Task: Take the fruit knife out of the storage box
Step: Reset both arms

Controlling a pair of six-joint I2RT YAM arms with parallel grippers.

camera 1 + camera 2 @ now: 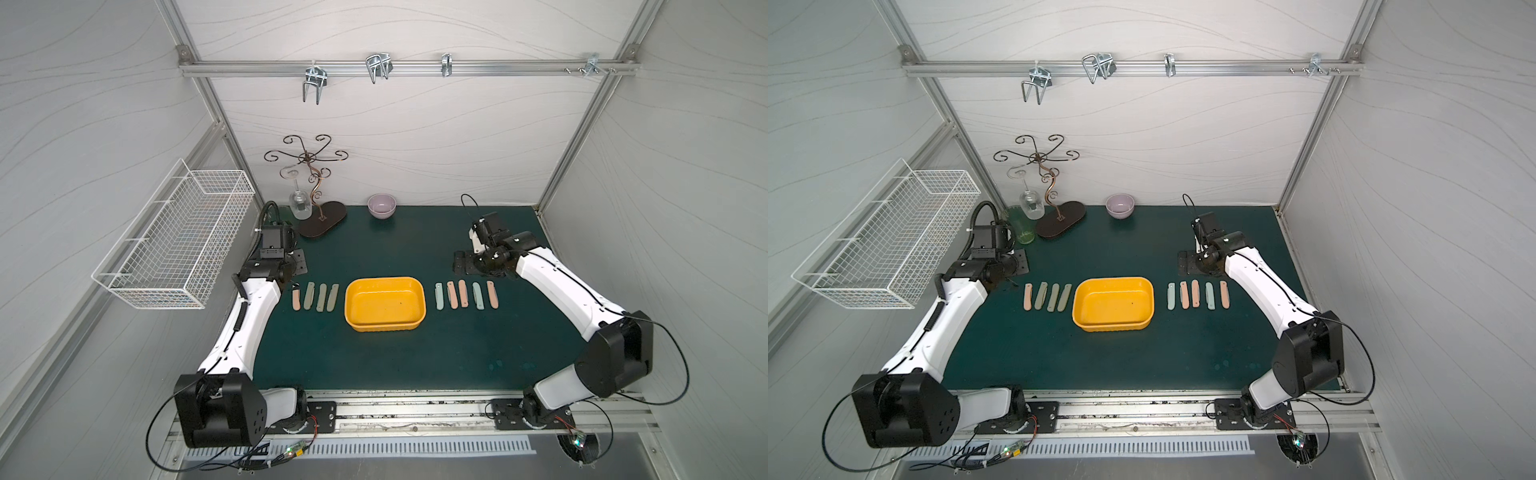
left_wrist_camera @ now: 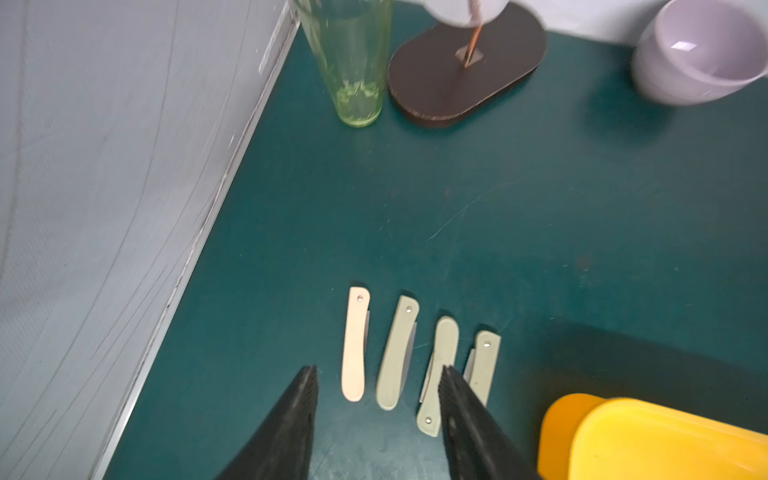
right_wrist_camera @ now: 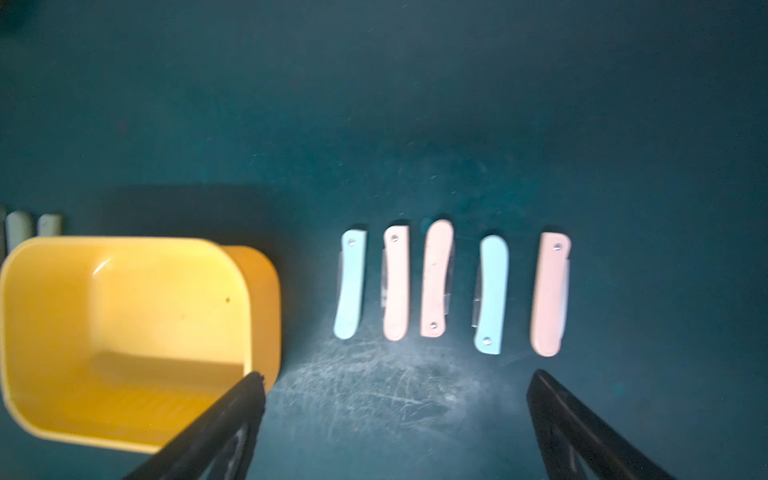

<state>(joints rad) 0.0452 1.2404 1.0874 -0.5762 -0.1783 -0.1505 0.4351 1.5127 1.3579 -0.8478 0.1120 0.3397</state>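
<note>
Seen from above, a green mat [image 1: 374, 361] has a yellow box [image 1: 384, 303] at frame centre. Four folded knives [image 1: 321, 297], one pink and three grey-green, lie in a row just left of the box. Five more knives [image 1: 463, 293], pink and pale blue, lie in a row just right of it. All rest on the mat, outside the box. In the left wrist view, the left gripper [image 2: 379, 370] is released, its fingers apart above the four knives and grasping nothing. In the right wrist view, the right gripper [image 3: 397, 373] gapes wide near the five knives, holding nothing.
</note>
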